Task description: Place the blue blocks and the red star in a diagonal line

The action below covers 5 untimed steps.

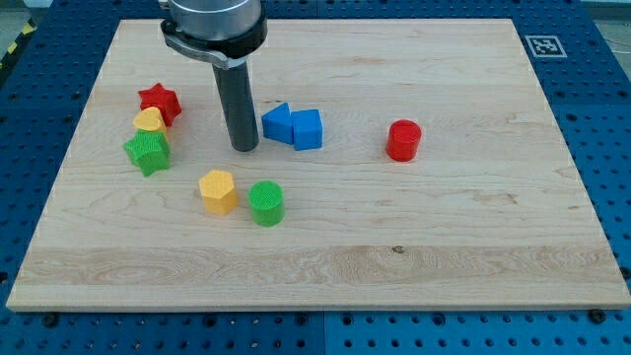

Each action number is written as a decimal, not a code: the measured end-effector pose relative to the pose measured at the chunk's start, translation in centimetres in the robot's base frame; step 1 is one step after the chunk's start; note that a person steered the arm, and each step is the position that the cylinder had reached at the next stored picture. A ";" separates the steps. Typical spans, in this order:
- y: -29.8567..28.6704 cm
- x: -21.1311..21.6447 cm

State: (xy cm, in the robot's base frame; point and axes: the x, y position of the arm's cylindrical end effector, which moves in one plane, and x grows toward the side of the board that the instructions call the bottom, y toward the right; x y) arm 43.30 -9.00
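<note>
My tip (245,147) (a bare rod, no jaws, holding nothing) stood just left of the touching blue triangle (277,123) and blue cube (307,129); the red star (159,102) sat farther left, apparently needing a push next

Open lane between my tip (245,148) and the red star block (159,102); blue triangular block (277,122) just beside the tip's right.

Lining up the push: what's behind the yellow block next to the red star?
The red star sits behind the yellow block, touching it; its lower edge is hidden. The green star is in front. My tip is well right.
</note>
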 end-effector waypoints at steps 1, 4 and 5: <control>0.0 0.0; -7.3 -6.7; -10.3 -10.4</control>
State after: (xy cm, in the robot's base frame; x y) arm 32.91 -19.26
